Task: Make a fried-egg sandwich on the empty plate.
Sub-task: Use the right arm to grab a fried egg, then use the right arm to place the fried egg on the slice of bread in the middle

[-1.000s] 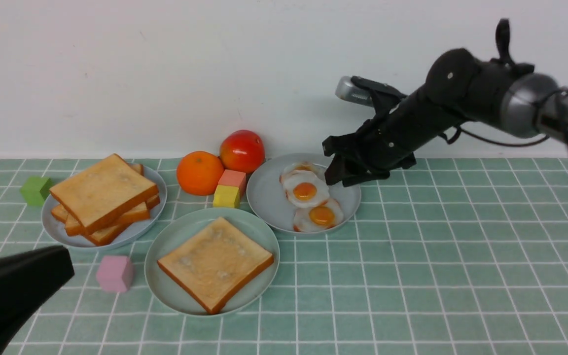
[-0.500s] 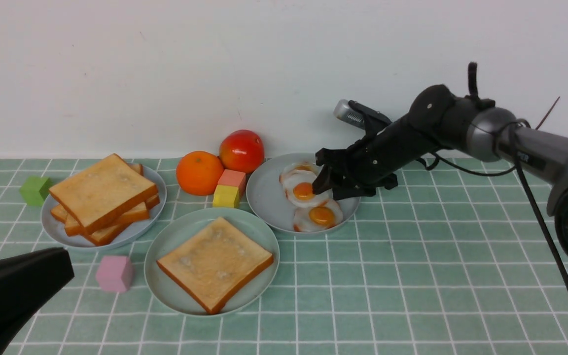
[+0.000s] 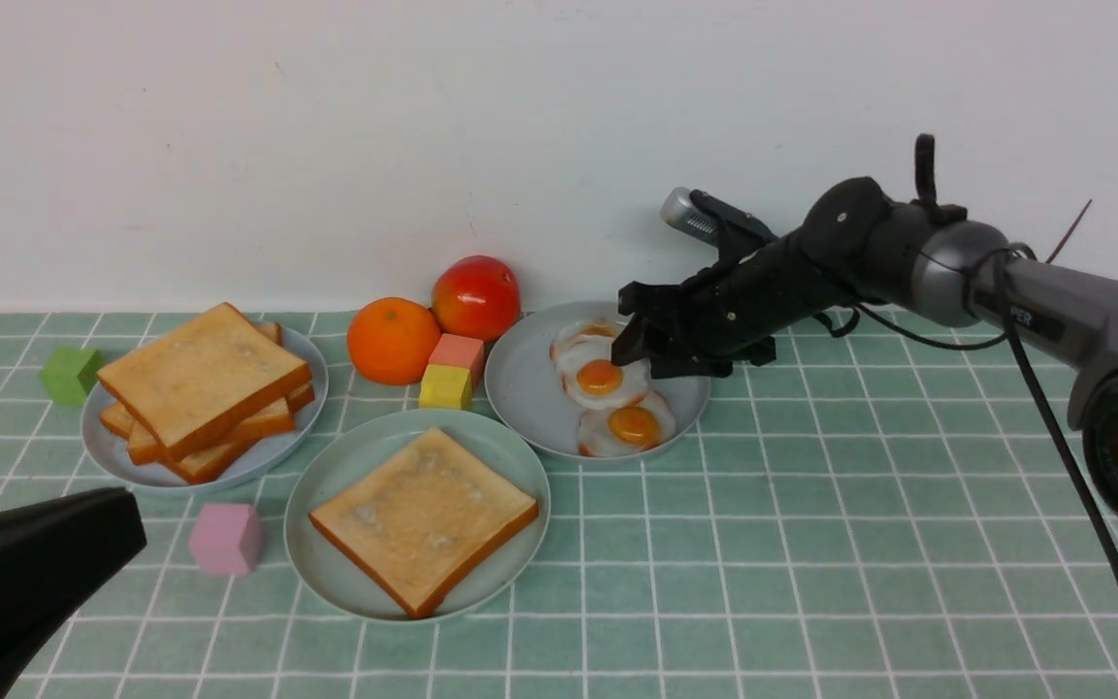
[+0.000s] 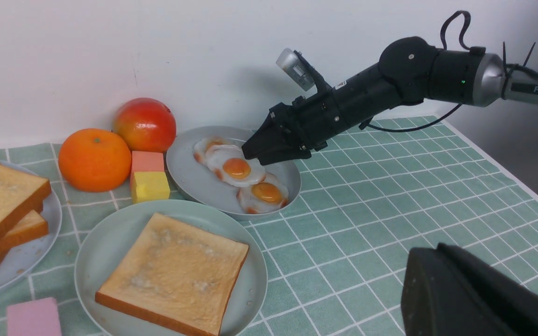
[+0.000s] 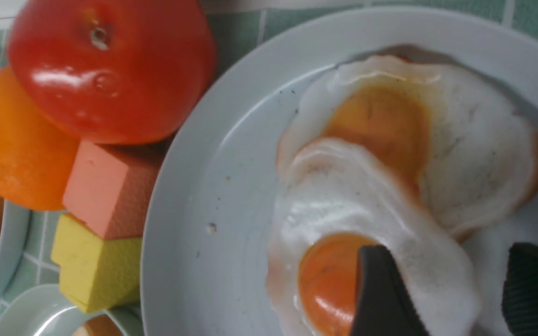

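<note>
The empty plate [image 3: 326, 485], pale mint green, now carries one toast slice [image 3: 423, 519] at the front centre. Behind it to the right, a grey-blue plate [image 3: 525, 393] holds three overlapping fried eggs. My right gripper [image 3: 639, 351] is open and low over the middle egg [image 3: 601, 377]. In the right wrist view one fingertip [image 5: 381, 289] lies over the yolk and the other [image 5: 535, 289] stands past the egg's white edge [image 5: 437, 275]. More toast [image 3: 205, 374] is stacked on the left grey-blue plate [image 3: 103, 442]. My left gripper [image 3: 132, 524] is shut and empty at the front left.
An orange [image 3: 393, 341] and a red tomato [image 3: 476, 296] sit by the wall, with salmon [image 3: 457, 351] and yellow [image 3: 445, 386] cubes just left of the egg plate. A pink cube [image 3: 225, 539] and a green cube [image 3: 70, 375] lie near the toast stack.
My right arm has dropped and reached left onto the egg plate, its jaws widening around the middle egg. The left arm has stayed still.
</note>
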You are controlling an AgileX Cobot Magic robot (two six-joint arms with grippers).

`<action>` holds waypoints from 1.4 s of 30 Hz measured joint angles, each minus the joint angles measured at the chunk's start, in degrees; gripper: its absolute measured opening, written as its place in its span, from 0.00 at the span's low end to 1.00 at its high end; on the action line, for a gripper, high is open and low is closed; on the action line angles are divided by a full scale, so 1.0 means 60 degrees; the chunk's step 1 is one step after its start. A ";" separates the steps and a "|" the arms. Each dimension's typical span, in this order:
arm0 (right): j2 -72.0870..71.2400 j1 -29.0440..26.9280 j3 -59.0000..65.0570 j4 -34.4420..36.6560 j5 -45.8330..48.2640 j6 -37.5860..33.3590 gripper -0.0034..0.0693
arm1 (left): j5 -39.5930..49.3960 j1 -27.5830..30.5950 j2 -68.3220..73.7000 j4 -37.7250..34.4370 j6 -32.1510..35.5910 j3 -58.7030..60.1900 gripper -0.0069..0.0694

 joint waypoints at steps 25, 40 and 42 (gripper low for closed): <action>0.0020 -0.0008 -0.0045 0.0325 0.0069 -0.0103 0.19 | 0.0034 0.0000 0.0000 0.0031 0.0000 0.0000 0.08; -0.2894 0.0361 0.0133 0.0230 0.2993 -0.1214 0.10 | 0.1180 0.0000 0.0000 0.0780 0.0000 0.0000 0.10; -0.3036 0.0701 0.0358 0.0513 0.3259 -0.1324 0.10 | 0.1195 0.0000 0.0000 0.0801 0.0000 0.0000 0.10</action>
